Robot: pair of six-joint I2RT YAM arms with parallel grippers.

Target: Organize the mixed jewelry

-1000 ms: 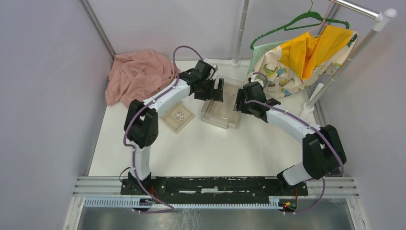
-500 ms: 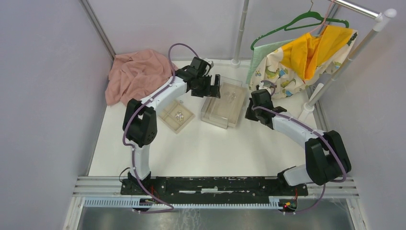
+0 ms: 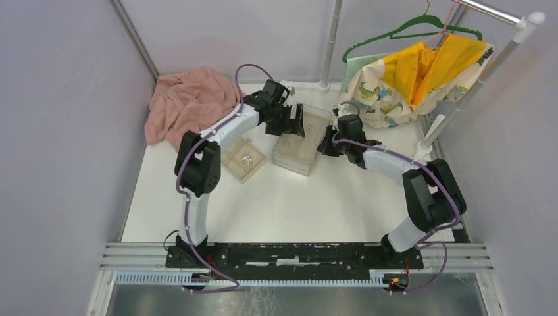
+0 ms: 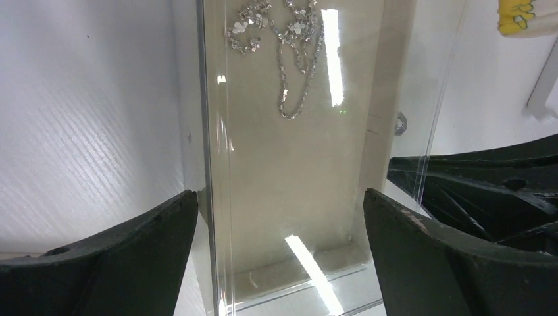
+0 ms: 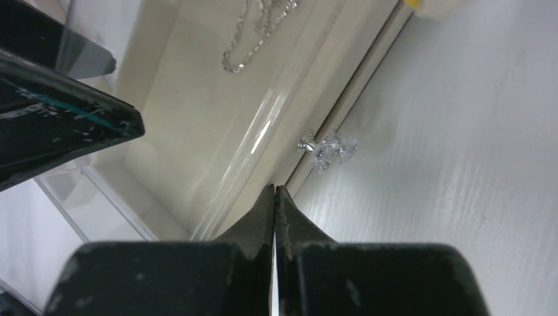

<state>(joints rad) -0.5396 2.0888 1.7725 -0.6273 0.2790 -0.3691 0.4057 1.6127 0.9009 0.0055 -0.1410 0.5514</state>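
The mixed jewelry shows as a tangle of silver chains (image 4: 283, 39) on the beige tray floor (image 4: 296, 164) inside the clear plastic box (image 3: 297, 146). The chain (image 5: 253, 36) also appears in the right wrist view. A small crystal knob sticks out from the box's right wall. My left gripper (image 4: 279, 224) is open, its fingers straddling the box from above. My right gripper (image 5: 274, 192) is shut with nothing between its jaws, its tip at the foot of the box's right wall, a little short of the crystal knob.
A small beige tray (image 3: 231, 164) holding a few silver pieces (image 3: 247, 158) sits left of the box. A pink cloth (image 3: 191, 102) lies at the back left. A clothes rack (image 3: 454, 105) with hanging garments (image 3: 421, 79) stands at the back right.
My right gripper has shut. It swung out to the right of the box, then came back to the box's right wall. The left gripper shifted slightly and stays open.
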